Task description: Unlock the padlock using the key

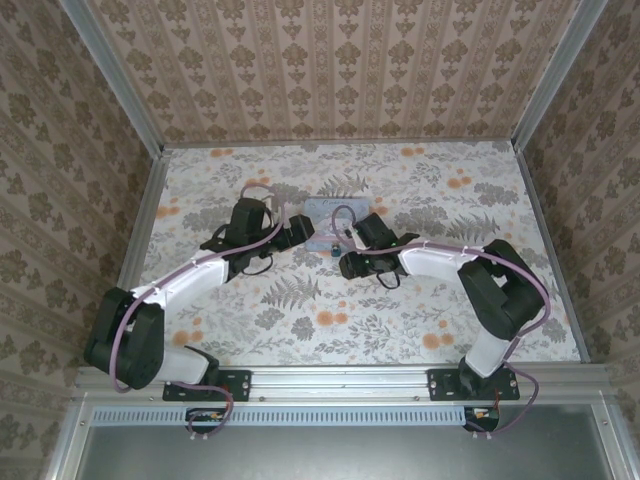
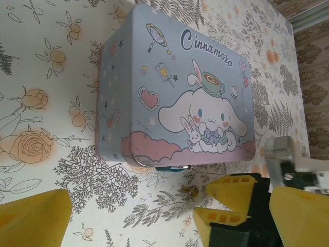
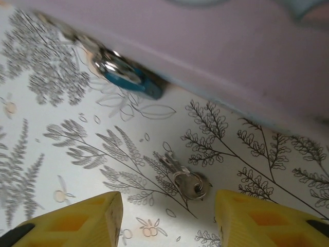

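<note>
1. The key (image 3: 186, 181) lies flat on the floral surface (image 3: 46, 170), just ahead of the right claw (image 3: 169, 208) and in line with the gap between its yellow fingers (image 3: 92, 216). Those fingers stand apart and hold nothing.
2. The key's ring end is nearest the claw. The blade points away and to the left, slanted across the line of the jaws rather than square to it.
3. The padlock (image 3: 131, 81), teal, hangs at the hasp on the front wall of the cartoon tin (image 2: 169, 77). It sits beyond the key and off to the left, its body tipped down onto the surface.
4. The left claw (image 2: 169, 206) is spread wide and empty, hovering beside the tin. The right arm is plainly the nearer one to the key.
5. There is bare surface on both sides of the key for fingers to come down. The tin wall is close beyond it, so I'd judge a straight-down pinch safer than a forward sweep.
</note>
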